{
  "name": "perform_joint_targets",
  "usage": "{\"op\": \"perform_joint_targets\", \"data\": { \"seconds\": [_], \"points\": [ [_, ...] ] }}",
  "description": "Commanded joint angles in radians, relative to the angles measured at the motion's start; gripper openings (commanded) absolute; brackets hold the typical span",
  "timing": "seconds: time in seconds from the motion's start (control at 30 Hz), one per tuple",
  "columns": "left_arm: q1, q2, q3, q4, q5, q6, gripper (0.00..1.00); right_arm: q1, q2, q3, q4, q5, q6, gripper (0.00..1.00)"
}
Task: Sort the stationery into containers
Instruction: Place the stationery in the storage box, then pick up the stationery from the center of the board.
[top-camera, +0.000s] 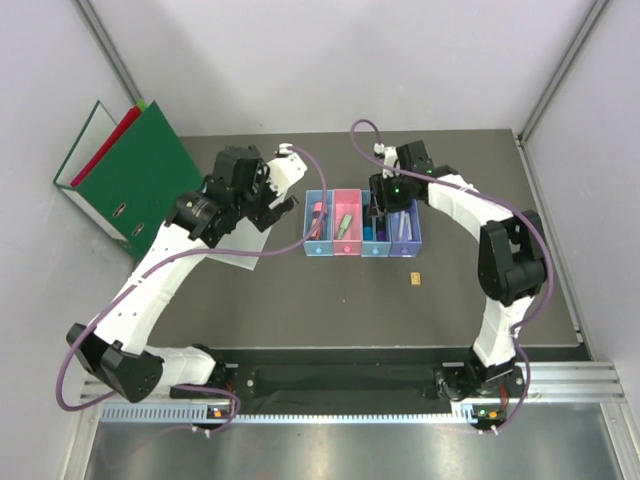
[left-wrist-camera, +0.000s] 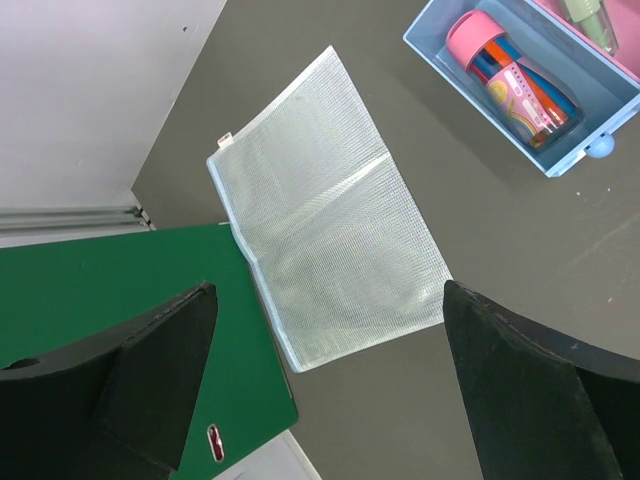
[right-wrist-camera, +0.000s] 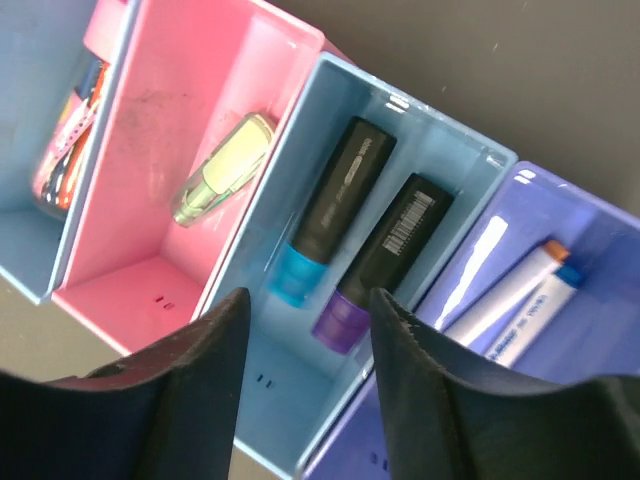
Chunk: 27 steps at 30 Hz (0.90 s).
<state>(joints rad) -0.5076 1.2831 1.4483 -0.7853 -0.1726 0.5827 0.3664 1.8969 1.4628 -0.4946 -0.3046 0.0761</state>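
The four joined containers (top-camera: 346, 248) sit mid-table. My right gripper (right-wrist-camera: 310, 297) hangs open just above the blue bin (right-wrist-camera: 265, 400), nothing between its fingers. Two black markers lie in that bin, one with a cyan cap (right-wrist-camera: 335, 195) and one with a purple cap (right-wrist-camera: 395, 240). A green highlighter (right-wrist-camera: 225, 165) lies in the pink bin (right-wrist-camera: 150, 130), two white pens (right-wrist-camera: 520, 290) in the purple bin (right-wrist-camera: 590, 250), and a pink-capped tube of coloured pens (left-wrist-camera: 510, 70) in the light blue bin (left-wrist-camera: 440, 50). A tan block (top-camera: 414, 279) lies on the table near the bins. My left gripper (left-wrist-camera: 328, 290) is wide open and empty.
A clear mesh document sleeve (left-wrist-camera: 320, 200) lies flat under the left gripper, left of the bins. Green and red ring binders (top-camera: 135, 175) stand at the far left against the wall, and a green binder cover (left-wrist-camera: 120, 270) reaches beside the sleeve.
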Motion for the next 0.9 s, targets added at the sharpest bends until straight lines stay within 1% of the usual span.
{"op": "perform_joint_targets", "data": {
  "seconds": [0.0, 0.1, 0.17, 0.2, 0.27, 0.3, 0.37, 0.5, 0.6, 0.7, 0.8, 0.87],
  "points": [
    [0.0, -0.027, -0.005, 0.057, 0.015, -0.021, 0.99, 0.017, -0.102, 0.056, 0.022, 0.019, -0.053, 0.53],
    [0.0, -0.034, 0.0, 0.054, 0.015, -0.023, 0.99, 0.019, -0.139, 0.054, 0.001, 0.032, -0.068, 0.53],
    [0.001, -0.041, 0.009, 0.043, 0.013, -0.02, 0.99, 0.017, -0.189, 0.044, -0.013, 0.057, -0.13, 0.52],
    [0.0, -0.044, 0.009, 0.043, 0.009, -0.012, 0.99, 0.017, -0.215, 0.01, -0.022, 0.067, -0.178, 0.52],
    [0.0, -0.06, 0.004, 0.038, 0.002, -0.006, 0.99, 0.017, -0.304, -0.04, -0.035, 0.09, -0.226, 0.52],
    [0.001, -0.067, 0.001, 0.038, -0.002, -0.001, 0.99, 0.017, -0.364, -0.1, -0.05, 0.097, -0.264, 0.52],
    [0.0, -0.079, -0.006, 0.037, -0.004, 0.0, 0.99, 0.017, -0.41, -0.157, -0.094, 0.122, -0.292, 0.52],
    [0.0, -0.097, -0.017, 0.032, -0.004, -0.01, 0.99, 0.014, -0.53, -0.345, -0.121, 0.137, -0.317, 0.54],
    [0.0, -0.105, -0.012, 0.009, -0.007, -0.004, 0.99, 0.014, -0.581, -0.435, -0.127, 0.13, -0.308, 0.57],
    [0.0, -0.107, 0.003, -0.015, -0.016, 0.028, 0.99, 0.016, -0.588, -0.493, -0.133, 0.119, -0.294, 0.6],
    [0.001, -0.107, 0.018, -0.034, -0.031, 0.057, 0.99, 0.014, -0.584, -0.533, -0.116, 0.116, -0.291, 0.64],
    [0.001, -0.099, 0.04, -0.045, -0.039, 0.062, 0.99, 0.014, -0.567, -0.527, -0.111, 0.108, -0.292, 0.67]
  ]
}}
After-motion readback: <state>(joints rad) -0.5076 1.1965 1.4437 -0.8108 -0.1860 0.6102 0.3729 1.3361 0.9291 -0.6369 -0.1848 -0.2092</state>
